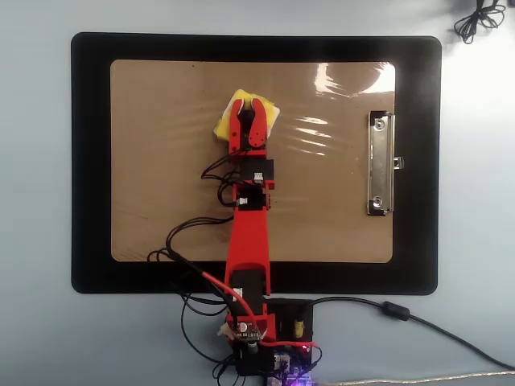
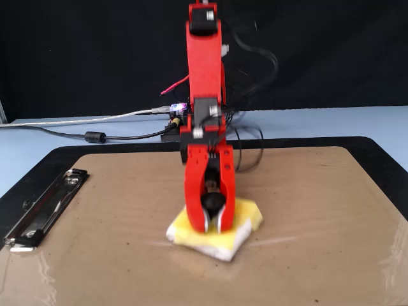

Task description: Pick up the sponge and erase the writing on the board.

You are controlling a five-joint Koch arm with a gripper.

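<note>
Hobby robotics bench, probably in an office or lab. Indicators: pale blue tabletop (image 1: 32, 193), black mat (image 1: 88, 161), black backdrop curtain (image 2: 76, 57) at the far side, exposed controller board (image 1: 265, 362) and loose cables (image 1: 418, 322) at the arm base.

A pale blue-grey desk (image 1: 36, 161) fills the overhead view and carries a large black mat (image 1: 90, 161) with rounded corners. In the fixed view, a black backdrop (image 2: 76, 57) covers the whole area behind the desk. Bright light from above leaves white glare streaks on glossy surfaces. A black cable (image 1: 418, 322) and a grey cable (image 1: 434, 376) run across the desk, and a dark tangle of cord (image 1: 476, 20) lies at the overhead view's top right corner.
</note>
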